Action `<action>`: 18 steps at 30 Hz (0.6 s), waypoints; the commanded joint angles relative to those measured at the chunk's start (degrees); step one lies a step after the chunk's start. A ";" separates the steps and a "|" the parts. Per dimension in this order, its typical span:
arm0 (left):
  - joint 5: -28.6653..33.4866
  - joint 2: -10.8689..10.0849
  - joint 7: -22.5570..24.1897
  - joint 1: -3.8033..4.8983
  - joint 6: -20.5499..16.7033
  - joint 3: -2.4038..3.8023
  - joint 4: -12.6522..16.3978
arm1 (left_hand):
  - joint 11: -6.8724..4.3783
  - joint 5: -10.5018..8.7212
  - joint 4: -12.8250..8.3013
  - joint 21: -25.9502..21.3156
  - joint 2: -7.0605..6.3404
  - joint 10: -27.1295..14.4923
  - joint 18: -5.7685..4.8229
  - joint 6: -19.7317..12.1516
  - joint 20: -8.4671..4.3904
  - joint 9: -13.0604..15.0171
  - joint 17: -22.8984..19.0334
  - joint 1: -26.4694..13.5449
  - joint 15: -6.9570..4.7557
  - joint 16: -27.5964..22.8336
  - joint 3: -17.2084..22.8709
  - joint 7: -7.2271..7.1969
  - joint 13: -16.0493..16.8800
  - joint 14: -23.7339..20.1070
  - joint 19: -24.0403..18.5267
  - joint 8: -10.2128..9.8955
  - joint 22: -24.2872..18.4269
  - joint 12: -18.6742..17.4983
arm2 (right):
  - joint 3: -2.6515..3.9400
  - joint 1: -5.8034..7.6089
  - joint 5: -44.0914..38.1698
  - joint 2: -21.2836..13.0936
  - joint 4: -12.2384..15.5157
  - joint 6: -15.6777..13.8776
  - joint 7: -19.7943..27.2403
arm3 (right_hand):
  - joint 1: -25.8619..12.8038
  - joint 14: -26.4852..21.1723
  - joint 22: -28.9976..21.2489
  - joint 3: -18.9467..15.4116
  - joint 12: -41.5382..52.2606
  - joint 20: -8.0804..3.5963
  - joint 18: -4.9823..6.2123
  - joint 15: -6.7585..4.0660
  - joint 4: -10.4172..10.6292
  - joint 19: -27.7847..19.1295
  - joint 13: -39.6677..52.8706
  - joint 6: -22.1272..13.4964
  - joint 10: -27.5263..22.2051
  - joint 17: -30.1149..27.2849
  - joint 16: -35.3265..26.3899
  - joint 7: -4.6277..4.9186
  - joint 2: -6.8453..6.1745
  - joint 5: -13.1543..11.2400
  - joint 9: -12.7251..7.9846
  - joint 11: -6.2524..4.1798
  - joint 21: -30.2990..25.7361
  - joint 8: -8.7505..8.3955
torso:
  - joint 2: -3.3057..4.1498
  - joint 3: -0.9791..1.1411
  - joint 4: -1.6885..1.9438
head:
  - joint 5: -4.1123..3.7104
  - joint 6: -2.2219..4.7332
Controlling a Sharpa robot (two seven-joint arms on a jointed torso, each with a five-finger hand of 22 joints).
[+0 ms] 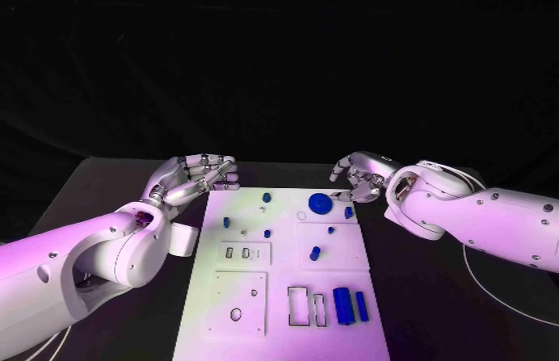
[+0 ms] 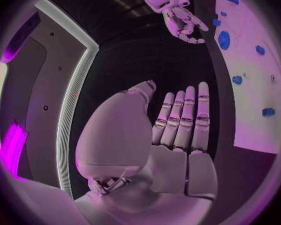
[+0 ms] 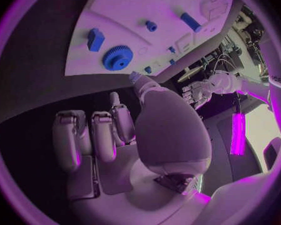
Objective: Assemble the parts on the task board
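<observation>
The white task board (image 1: 285, 216) lies lengthwise in the middle of the black table. A blue gear (image 1: 319, 203) sits near its far end, with small blue parts (image 1: 266, 197) scattered round it and two long blue pieces (image 1: 350, 305) at the near right. My left hand (image 1: 192, 177) hovers at the board's far left corner, fingers straight and holding nothing (image 2: 178, 125). My right hand (image 1: 359, 175) hangs at the far right corner beside the gear (image 3: 117, 58), its fingers (image 3: 103, 135) loosely bent and holding nothing. A blue block (image 3: 95, 39) lies next to the gear.
Rectangular slots (image 1: 305, 304) and a round hole (image 1: 235, 314) are cut into the board's near plates. A thin white cable (image 1: 489, 288) curves over the table to the right of the board. Bare black table flanks the board on both sides.
</observation>
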 commanded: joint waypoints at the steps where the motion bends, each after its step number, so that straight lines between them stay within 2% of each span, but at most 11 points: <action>1: 0.27 0.17 0.17 0.06 1.34 0.04 0.04 | -0.09 -0.26 -0.04 0.34 -0.51 -0.24 0.23 -0.50 0.07 -0.06 0.08 -0.01 0.04 -0.25 0.29 2.19 0.06 -0.28 0.28 -0.39 -0.07 -0.27 | -0.12 -0.37 1.56 0.99 -0.85 4.02 -0.57 | 0.72 4.71 11.10 -0.70 3.04 0.63 -0.60 0.57 0.44 3.26 5.65 -0.71 1.51 8.68 0.54 0.13 0.40 0.44 0.17 0.19 0.56 0.77 | 0.05 -0.04 0.20 | 0.01 -0.09; 6: 0.27 0.20 0.13 0.06 1.40 0.04 0.02 | -0.09 -0.26 -0.04 0.34 -0.51 -0.24 0.23 -0.50 0.07 -0.06 0.08 -0.01 0.04 -0.25 0.29 2.19 0.06 -0.28 0.28 -0.39 -0.07 -0.27 | -0.31 -0.91 0.92 2.60 -2.22 4.46 -0.80 | 1.01 5.16 11.74 -1.26 6.04 0.83 -0.76 0.77 1.06 3.68 8.77 -1.07 3.40 10.91 1.45 0.29 0.65 0.61 0.26 0.38 0.99 1.53 | 0.03 -0.15 0.21 | 0.09 -0.26; 13: 0.27 0.22 0.10 0.06 1.47 0.04 0.01 | -0.09 -0.26 -0.04 0.34 -0.51 -0.24 0.23 -0.50 0.07 -0.06 0.08 -0.01 0.04 -0.25 0.29 2.19 0.06 -0.28 0.28 -0.39 -0.07 -0.27 | -0.46 -1.40 0.63 4.37 -3.97 4.18 -1.00 | 1.39 5.32 12.17 -1.35 7.45 0.94 -0.87 0.87 1.32 3.99 10.24 -1.09 4.36 11.74 1.79 0.35 1.01 0.74 0.28 0.46 1.28 2.00 | 0.01 -0.15 0.09 | 0.21 -0.41; 18: 0.27 0.27 0.09 0.05 1.53 0.04 -0.03 | -0.09 -0.26 -0.04 0.34 -0.51 -0.24 0.23 -0.50 0.07 -0.06 0.08 -0.01 0.04 -0.25 0.29 2.19 0.06 -0.28 0.28 -0.39 -0.07 -0.27 | -0.54 -1.84 -0.34 5.36 -4.98 3.92 -1.26 | 1.51 5.35 12.32 -1.31 7.51 0.96 -0.91 0.89 1.31 4.09 10.31 -1.11 4.39 11.91 1.85 0.36 1.08 0.78 0.27 0.48 1.38 2.05 | 0.02 -0.18 0.22 | 0.28 -0.68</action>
